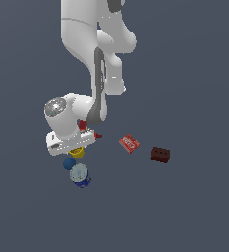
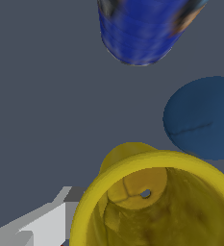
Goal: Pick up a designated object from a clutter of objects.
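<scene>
Now my tool (image 1: 77,147) low over yellow cup (image 1: 77,152) — grip state unclear, cannot tell; cup beside blue ball (image 1: 69,163), blue can (image 1: 80,175) — lift not yet done.

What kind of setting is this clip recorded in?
A simulated tabletop-style workspace, it seems: a plain, featureless grey surface, flat rendered textures, and only small clutter such as the yellow cup, blue can and dark brown block.
</scene>
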You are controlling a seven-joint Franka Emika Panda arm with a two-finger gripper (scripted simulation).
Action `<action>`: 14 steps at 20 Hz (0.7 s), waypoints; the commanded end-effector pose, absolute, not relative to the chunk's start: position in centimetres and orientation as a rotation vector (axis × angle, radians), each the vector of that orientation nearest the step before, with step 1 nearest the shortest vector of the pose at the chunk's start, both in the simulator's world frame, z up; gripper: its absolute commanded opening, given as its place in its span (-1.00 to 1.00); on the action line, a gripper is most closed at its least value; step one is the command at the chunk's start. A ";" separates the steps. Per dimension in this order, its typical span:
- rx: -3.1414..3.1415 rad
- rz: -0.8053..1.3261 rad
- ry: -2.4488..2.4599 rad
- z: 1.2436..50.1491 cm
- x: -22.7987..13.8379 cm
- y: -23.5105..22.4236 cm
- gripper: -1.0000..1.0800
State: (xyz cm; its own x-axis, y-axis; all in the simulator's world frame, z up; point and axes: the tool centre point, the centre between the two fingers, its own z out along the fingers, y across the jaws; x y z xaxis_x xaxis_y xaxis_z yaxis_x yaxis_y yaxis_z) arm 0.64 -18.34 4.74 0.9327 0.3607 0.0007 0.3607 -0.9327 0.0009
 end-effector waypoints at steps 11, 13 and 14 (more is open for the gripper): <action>3.087 0.001 0.577 6.3 0.7 -17.1 -1.00; 3.087 0.001 0.577 7.2 0.8 -16.4 -1.00; 3.087 0.001 0.577 7.7 0.8 -16.0 -1.00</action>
State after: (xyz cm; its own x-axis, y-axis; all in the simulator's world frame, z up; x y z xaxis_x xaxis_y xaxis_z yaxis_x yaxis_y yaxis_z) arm 0.70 -16.58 6.90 0.9329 0.3602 -0.0011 0.3602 -0.9329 -0.0003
